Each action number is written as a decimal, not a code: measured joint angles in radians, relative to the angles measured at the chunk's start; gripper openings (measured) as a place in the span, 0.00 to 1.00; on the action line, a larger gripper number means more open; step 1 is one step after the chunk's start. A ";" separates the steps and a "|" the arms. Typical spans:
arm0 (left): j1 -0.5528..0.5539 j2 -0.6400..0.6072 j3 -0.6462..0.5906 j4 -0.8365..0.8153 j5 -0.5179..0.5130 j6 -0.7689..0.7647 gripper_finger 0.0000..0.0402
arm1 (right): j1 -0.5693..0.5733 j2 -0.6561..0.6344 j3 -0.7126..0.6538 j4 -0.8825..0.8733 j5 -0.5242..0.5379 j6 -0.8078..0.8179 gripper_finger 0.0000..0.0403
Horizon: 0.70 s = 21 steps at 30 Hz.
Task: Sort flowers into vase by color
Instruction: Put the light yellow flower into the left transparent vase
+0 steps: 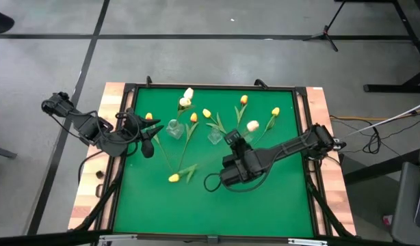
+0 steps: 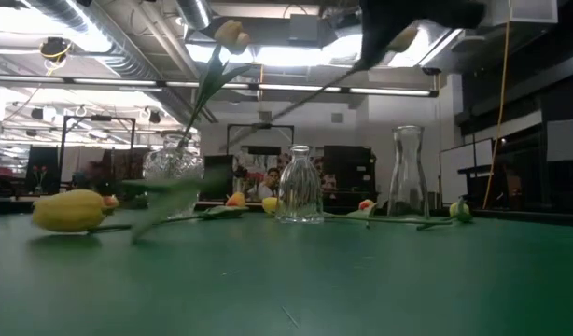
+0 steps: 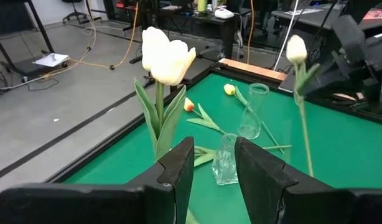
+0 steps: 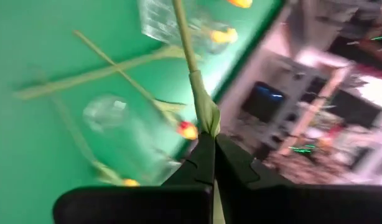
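My right gripper is over the mat's middle, shut on a white tulip lifted above the mat. My left gripper hovers open near the mat's left edge, beside a small faceted vase. A white tulip stands just beside its fingers. That stem passes behind one finger, and in the low view it runs down into the round vase. A bottle vase and a tall carafe stand further right. Several yellow and orange tulips lie flat on the mat, one near the front. My right gripper pinches the white tulip's stem between its two shut fingers, high up where a leaf wraps it, just below the head. The long stem runs on past the fingertips and hangs below them. Its lower end is clear of the mat.
A green mat in a black rail and wooden frame holds everything. Loose tulips lie across its far half. The near half is bare apart from a yellow tulip's head and leaves. People sit in the room behind.
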 joint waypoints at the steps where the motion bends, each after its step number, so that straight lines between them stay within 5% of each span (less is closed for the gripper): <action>1: 0.000 0.000 0.000 0.000 0.000 0.000 0.28 | -0.005 0.000 0.000 0.001 0.046 -0.015 0.01; 6: 0.000 0.000 0.000 0.000 -0.001 -0.001 0.28 | -0.012 0.000 0.000 0.001 0.226 -0.074 0.01; 21: 0.000 0.000 0.000 -0.009 -0.037 -0.001 0.28 | -0.012 0.000 0.000 0.117 0.442 -0.293 0.01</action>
